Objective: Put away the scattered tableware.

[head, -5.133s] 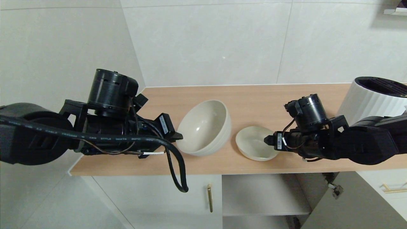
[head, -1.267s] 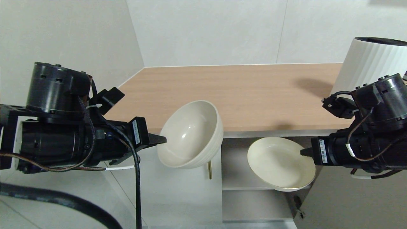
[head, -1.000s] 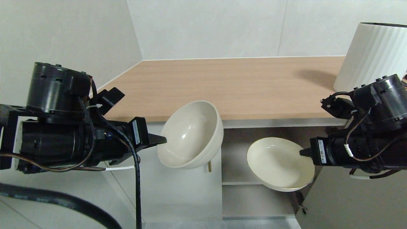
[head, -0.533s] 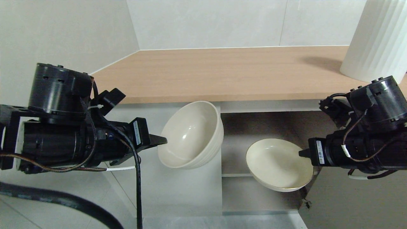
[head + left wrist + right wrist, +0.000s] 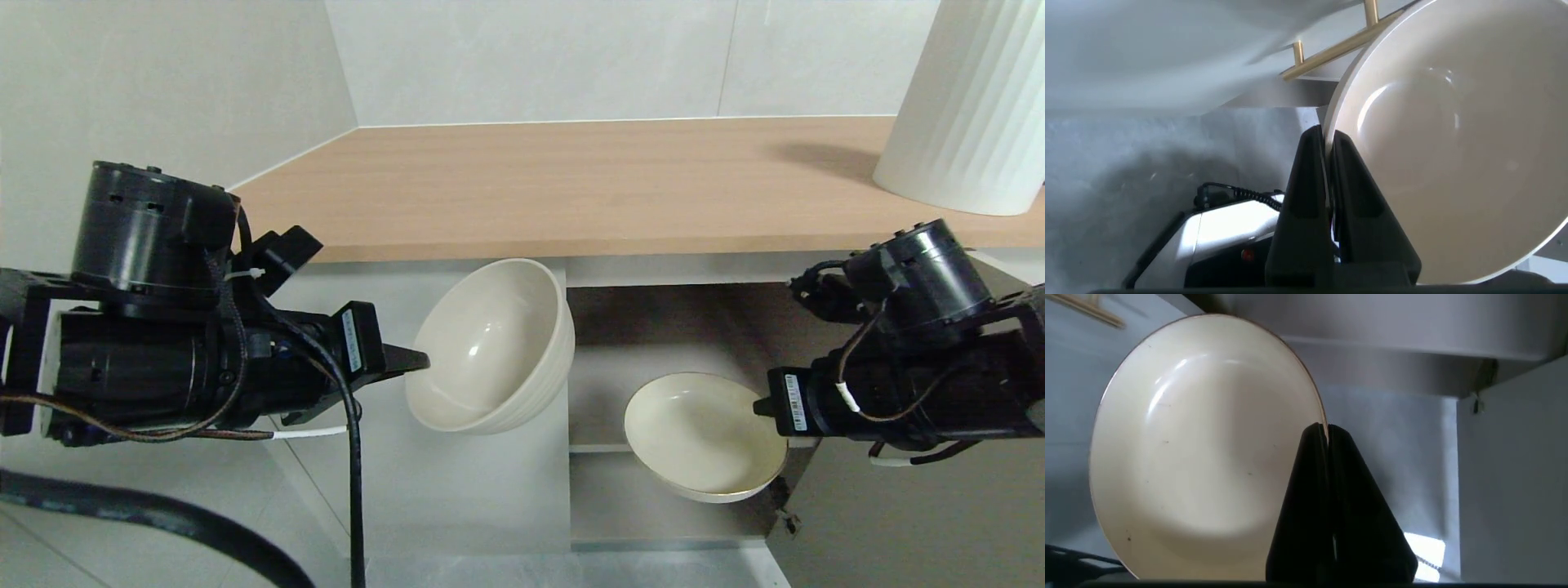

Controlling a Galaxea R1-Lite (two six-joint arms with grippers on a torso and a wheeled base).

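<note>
wooden bench (image 5: 571, 188), ribbed white container (image 5: 971, 106) near its right end; below the front edge, a closed cabinet door (image 5: 482, 498) beside an open bay with one shelf (image 5: 596, 408). deep bowl (image 5: 490, 347), tilted, in the air before the door, left fingers (image 5: 400, 359) clamped on its rim. shallow bowl (image 5: 702, 437), before the open bay near shelf level, right fingers (image 5: 769, 404) clamped on its rim.
</note>
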